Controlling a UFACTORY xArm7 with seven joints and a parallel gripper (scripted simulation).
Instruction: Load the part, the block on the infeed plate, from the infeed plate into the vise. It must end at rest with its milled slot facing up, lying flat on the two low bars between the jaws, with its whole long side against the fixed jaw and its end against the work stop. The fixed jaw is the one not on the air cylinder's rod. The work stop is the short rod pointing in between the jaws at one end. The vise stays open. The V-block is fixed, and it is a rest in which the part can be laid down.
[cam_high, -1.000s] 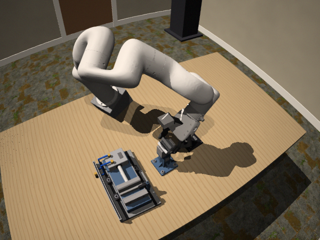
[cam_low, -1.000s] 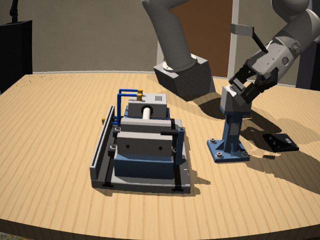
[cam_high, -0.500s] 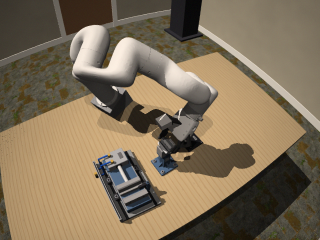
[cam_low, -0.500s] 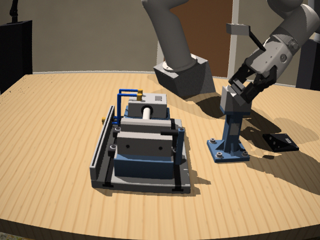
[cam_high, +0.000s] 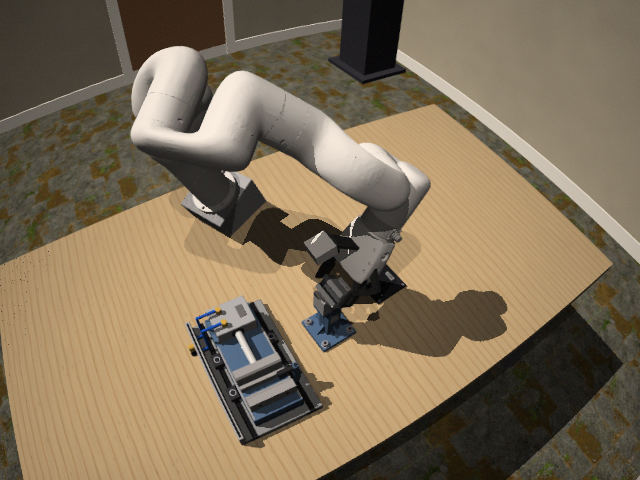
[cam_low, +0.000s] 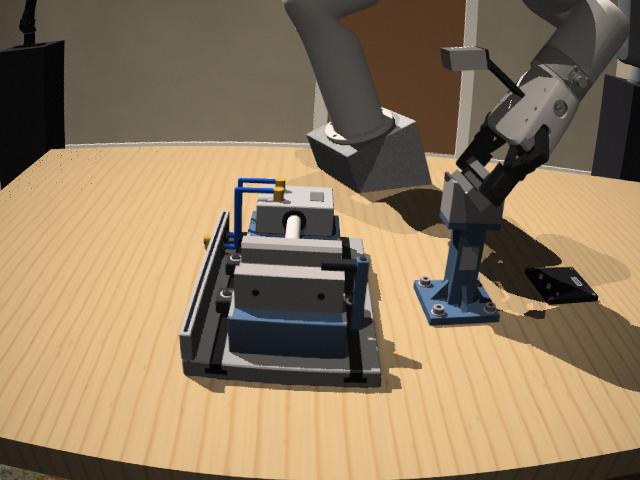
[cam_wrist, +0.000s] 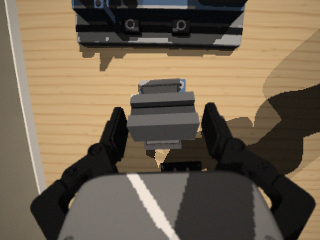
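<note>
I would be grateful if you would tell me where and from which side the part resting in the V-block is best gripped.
Grip the part across its two end faces, coming down from above at the tool's present tilt. It lies in the V-block, whose walls cover its lower faces, so only the upper sides and the ends are free. The open tool already straddles it, one finger at each end.
</note>
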